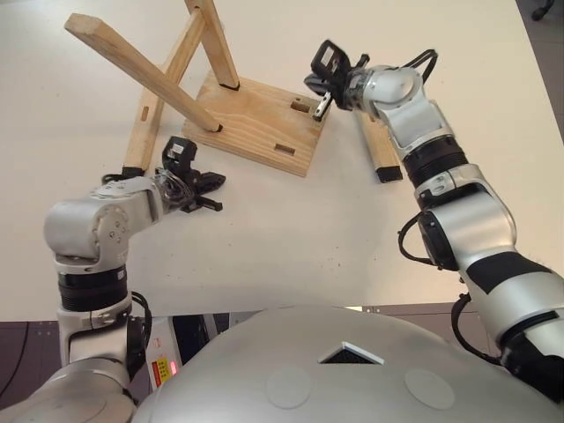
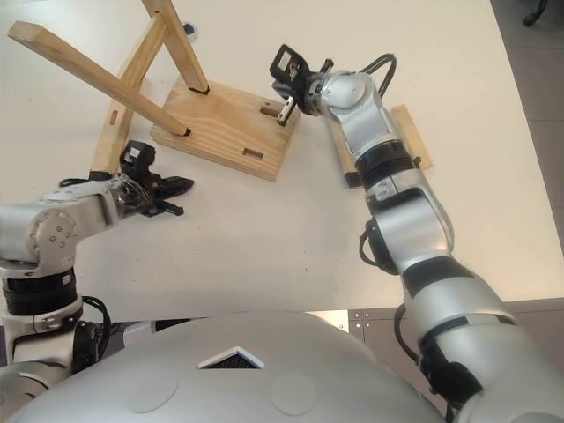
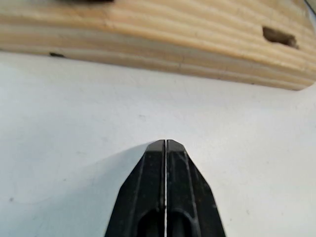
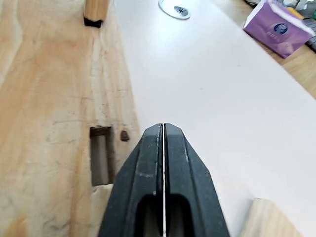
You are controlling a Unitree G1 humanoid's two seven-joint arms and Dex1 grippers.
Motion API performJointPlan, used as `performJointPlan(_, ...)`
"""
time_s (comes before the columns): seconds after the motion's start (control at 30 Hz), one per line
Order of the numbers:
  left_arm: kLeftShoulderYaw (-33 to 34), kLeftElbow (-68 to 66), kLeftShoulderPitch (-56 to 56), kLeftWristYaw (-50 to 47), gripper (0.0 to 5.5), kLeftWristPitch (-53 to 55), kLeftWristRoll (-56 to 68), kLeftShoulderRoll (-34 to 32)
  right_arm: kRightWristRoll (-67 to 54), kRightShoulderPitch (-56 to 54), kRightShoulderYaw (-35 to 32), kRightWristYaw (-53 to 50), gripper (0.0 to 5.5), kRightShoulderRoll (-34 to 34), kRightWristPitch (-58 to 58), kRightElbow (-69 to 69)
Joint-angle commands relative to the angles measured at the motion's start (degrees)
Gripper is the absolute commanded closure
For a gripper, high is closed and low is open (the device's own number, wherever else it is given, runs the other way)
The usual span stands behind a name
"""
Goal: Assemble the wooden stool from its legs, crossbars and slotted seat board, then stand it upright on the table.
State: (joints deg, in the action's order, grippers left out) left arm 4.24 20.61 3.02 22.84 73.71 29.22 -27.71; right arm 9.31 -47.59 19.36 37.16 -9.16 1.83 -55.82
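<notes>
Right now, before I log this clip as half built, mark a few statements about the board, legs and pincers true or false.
1. Two legs stand fitted in the seat board. True.
2. The right pincer holds a leg. False: it is shut on nothing, beside an empty slot.
3. The left pincer is open. False: it is shut, over bare table.
4. Two slots in the board are empty. True.
5. A loose leg lies flat on the table. True.

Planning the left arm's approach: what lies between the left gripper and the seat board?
Nothing lies there. In the left wrist view, a bare stretch of white table runs from the left gripper to the seat board.
</notes>
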Motion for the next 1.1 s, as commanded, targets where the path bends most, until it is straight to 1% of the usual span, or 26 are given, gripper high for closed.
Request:
performJointPlan(0.03, -6.3, -11.6, 1.7, -3.9, 5.50, -5.2, -6.0, 4.0, 2.3, 0.2, 4.5, 11.2, 5.48, 0.0, -0.6, -0.2)
performJointPlan(0.1, -6.5, -16.8, 3.3, -4.8, 5.50, -8.9, -8.0, 4.9, -0.1, 4.1, 5.8, 19.4, 5.48, -1.9, 3.8, 10.7)
performJointPlan(0.13, -6.2, -18.5, 4.2, -5.0, 5.50, -10.0, -8.5, 5.1, -0.7, 6.4, 6.4, 21.9, 5.48, -3.2, 5.8, 16.7)
performJointPlan(0.27, -6.4, -20.7, 5.5, -4.2, 5.50, -11.9, -8.6, 5.2, -1.5, 16.0, 9.3, 26.1, 5.48, -7.2, 14.9, 37.2)
performJointPlan(0.37, -7.1, -21.4, 5.9, -3.9, 5.50, -12.3, -8.9, 4.9, -1.8, 19.9, 10.5, 26.6, 5.48, -8.3, 20.6, 45.0)
performJointPlan(0.4, -7.1, -21.8, 6.3, -3.8, 5.50, -12.4, -9.0, 4.7, -1.8, 19.4, 9.0, 23.2, 5.48, -7.1, 20.3, 45.6)
performJointPlan(0.47, -6.7, -21.7, 6.2, -3.3, 5.50, -12.5, -9.1, 3.7, -3.0, 14.8, 2.2, 13.0, 5.48, -3.3, 19.9, 43.0)
performJointPlan(0.53, -5.7, -20.6, 4.8, -3.6, 5.50, -12.2, -8.9, 3.4, -3.1, 8.8, -2.6, 4.9, 5.48, -1.8, 16.9, 35.6)
performJointPlan(0.6, -5.7, -20.0, 4.3, -4.2, 5.50, -12.0, -8.8, 4.1, -0.7, 5.4, -2.5, 0.3, 5.48, -2.1, 14.4, 23.7)
performJointPlan(0.67, -6.0, -19.7, 4.8, -4.6, 5.50, -11.7, -8.6, 5.4, 1.3, 4.6, -0.9, -2.1, 5.48, -1.7, 13.4, 14.3)
performJointPlan(0.73, -6.1, -18.9, 5.3, -5.3, 5.50, -11.2, -8.4, 6.5, 2.6, 4.9, 0.5, -2.9, 5.48, -0.7, 12.5, 8.6)
performJointPlan(0.8, -6.1, -18.1, 5.4, -5.7, 5.50, -10.7, -8.2, 6.9, 3.3, 5.7, 1.7, -1.5, 5.48, -0.4, 11.9, 6.7)
performJointPlan(0.87, -5.8, -18.2, 5.5, -5.9, 5.50, -10.7, -8.3, 6.9, 2.7, 8.4, 3.9, 4.9, 5.48, -1.8, 12.3, 11.9)
performJointPlan(0.97, -5.2, -20.2, 6.0, -6.1, 5.50, -11.6, -8.9, 7.2, -0.2, 13.9, 6.4, 14.6, 5.48, -5.2, 17.5, 27.4)
performJointPlan(1.03, -5.5, -20.9, 6.5, -5.9, 5.50, -12.0, -9.0, 7.7, -1.3, 17.5, 7.2, 17.5, 5.48, -7.0, 22.5, 38.0)
performJointPlan(1.1, -6.0, -20.8, 6.4, -5.6, 5.50, -11.9, -8.9, 8.3, -1.2, 19.2, 7.1, 16.8, 5.48, -7.1, 25.9, 43.6)
